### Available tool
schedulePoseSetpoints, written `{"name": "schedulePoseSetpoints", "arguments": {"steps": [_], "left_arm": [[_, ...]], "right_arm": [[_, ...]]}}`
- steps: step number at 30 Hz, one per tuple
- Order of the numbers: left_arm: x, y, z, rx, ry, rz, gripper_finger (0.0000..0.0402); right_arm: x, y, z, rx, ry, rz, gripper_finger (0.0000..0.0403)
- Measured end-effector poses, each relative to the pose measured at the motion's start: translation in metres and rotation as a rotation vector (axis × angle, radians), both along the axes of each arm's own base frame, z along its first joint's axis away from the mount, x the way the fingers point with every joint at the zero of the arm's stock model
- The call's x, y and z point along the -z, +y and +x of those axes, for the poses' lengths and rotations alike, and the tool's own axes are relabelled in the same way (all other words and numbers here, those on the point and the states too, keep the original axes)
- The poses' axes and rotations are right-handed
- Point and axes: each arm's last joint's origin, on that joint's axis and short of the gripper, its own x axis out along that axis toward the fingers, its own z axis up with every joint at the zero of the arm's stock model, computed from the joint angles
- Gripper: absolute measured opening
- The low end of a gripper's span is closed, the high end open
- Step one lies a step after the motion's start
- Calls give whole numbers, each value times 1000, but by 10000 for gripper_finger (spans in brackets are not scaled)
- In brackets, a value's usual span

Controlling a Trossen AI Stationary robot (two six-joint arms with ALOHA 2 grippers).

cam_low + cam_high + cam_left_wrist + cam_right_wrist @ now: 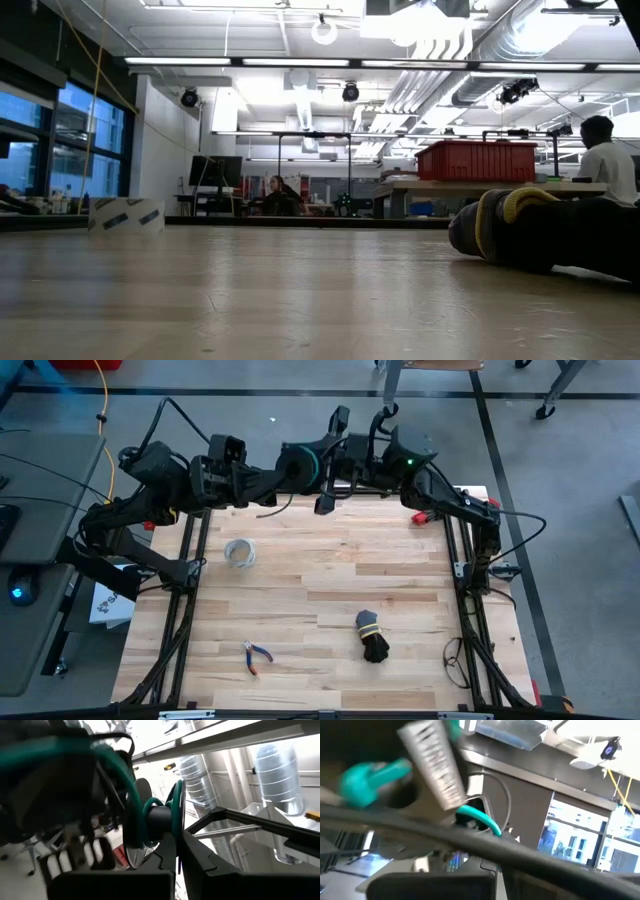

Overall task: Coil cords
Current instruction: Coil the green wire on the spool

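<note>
The dark round coil of green cord is held up above the table's far edge, at the middle, where both arms meet. In the left wrist view it is a spool with green cord wound round a dark hub between two round discs. My left gripper is shut on it. My right gripper is right beside the coil, on the side toward the table's right edge. A piece of green cord shows close in front of it in the right wrist view. Its own fingers do not show clearly. My left gripper pinches the thin edge of one of the coil's discs between its two fingers. The hub and the wound green cord lie just beside the fingers. The coil is lifted clear of the table.
A pale grey-white ring lies left of the table's middle. A grey and black cloth bundle with yellow bands lies near the front, right of centre, and shows in the low view. Pliers with red and blue handles lie at the front left. A person sits in the room beyond.
</note>
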Motion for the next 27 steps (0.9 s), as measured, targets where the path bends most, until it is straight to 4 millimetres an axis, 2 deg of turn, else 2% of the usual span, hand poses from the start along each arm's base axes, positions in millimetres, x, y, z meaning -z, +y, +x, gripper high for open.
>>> {"name": "schedulePoseSetpoints", "arguments": {"steps": [7, 19, 27], "left_arm": [[7, -4, -1, 11, 88, 34, 1], [20, -1, -25, -49, 312, 158, 1], [25, 5, -47, -262, 432, 391, 1]], "right_arm": [[-2, -17, -4, -9, -22, -33, 0], [-3, -35, -20, 35, 84, -73, 0], [-3, -32, -35, 53, 204, -59, 0]]}}
